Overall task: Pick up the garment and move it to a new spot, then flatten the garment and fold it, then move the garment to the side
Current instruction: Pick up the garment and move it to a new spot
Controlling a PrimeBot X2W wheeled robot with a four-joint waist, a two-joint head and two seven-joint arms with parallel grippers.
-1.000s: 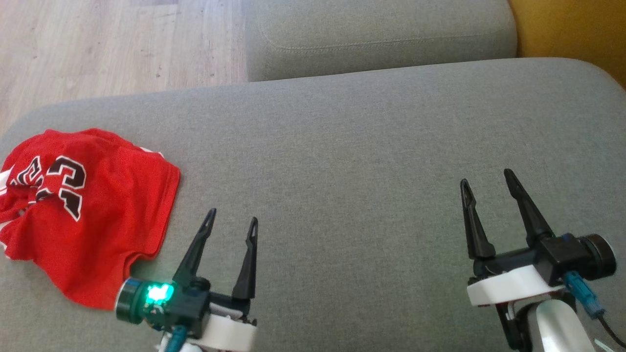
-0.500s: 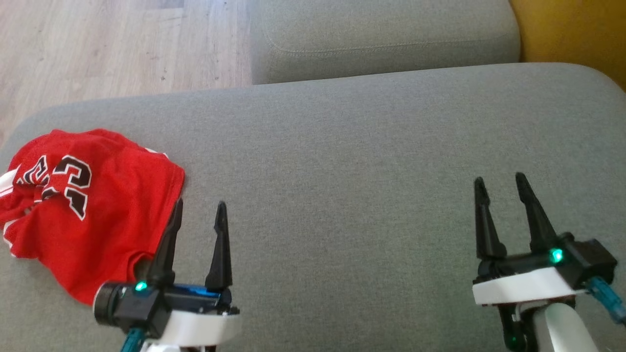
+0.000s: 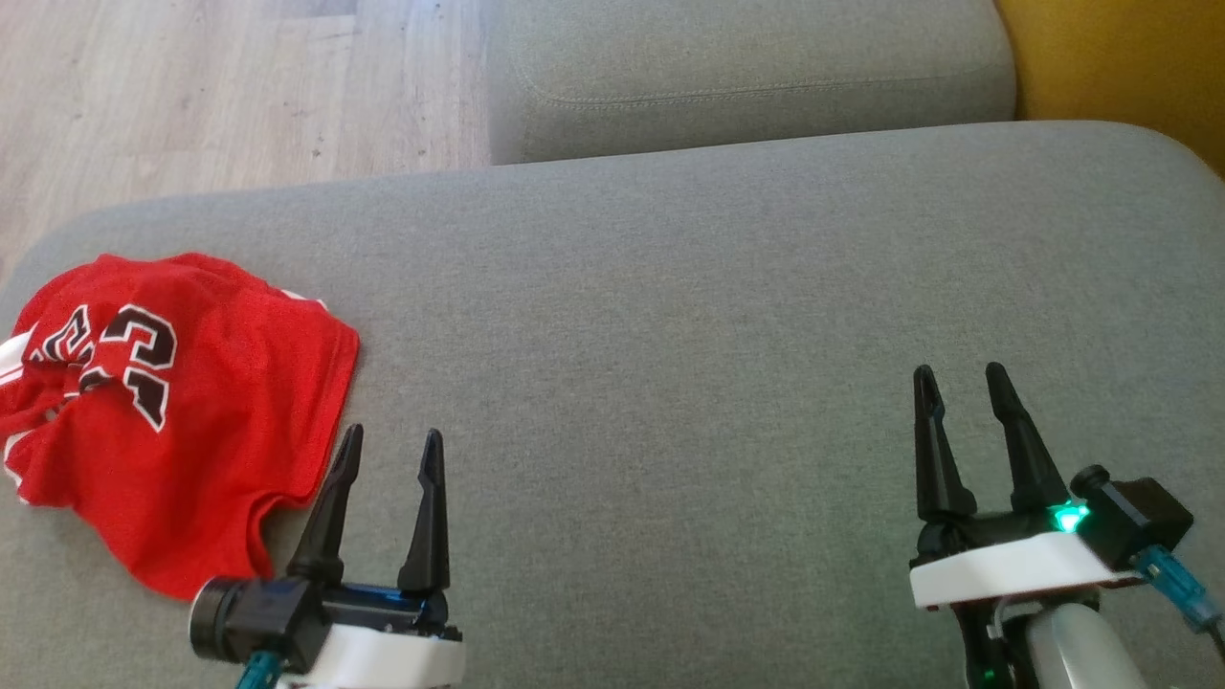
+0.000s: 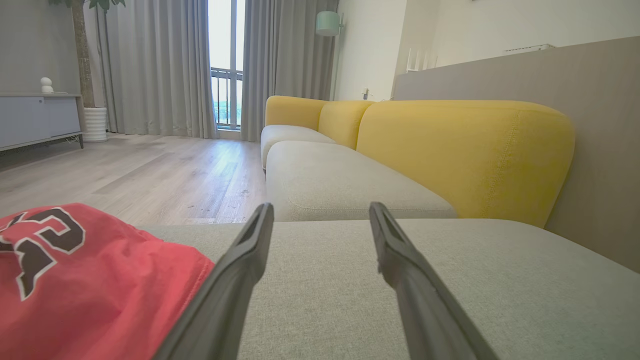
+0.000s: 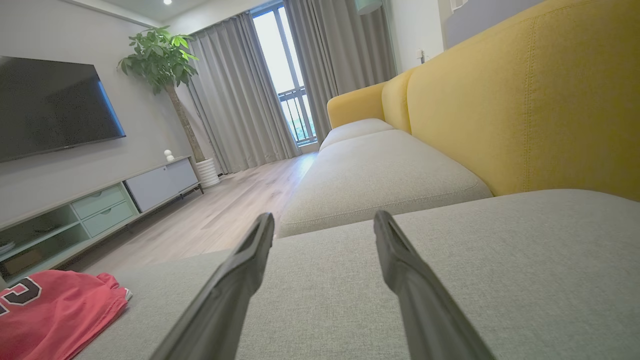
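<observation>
Garment (image 3: 182, 421) lies in a loose heap at the left end of the seat cushion (image 3: 670, 316), close to its rounded left edge. That looks like the side spot the task asks for, but the garment is not yet flattened or folded, so I judge the work to be near its start. It is a red jersey, thin and limp and seemingly mesh, with black numerals outlined in white and white trim. The cushion is grey woven cloth, broad and firm-looking, with soft rounded corners. The left gripper (image 3: 393, 435) hovers just beside the garment's right edge, fingers wide and empty. The right gripper (image 3: 959, 373) hangs near the cushion's right end, fingers likewise spread, holding nothing, well apart from the garment.
</observation>
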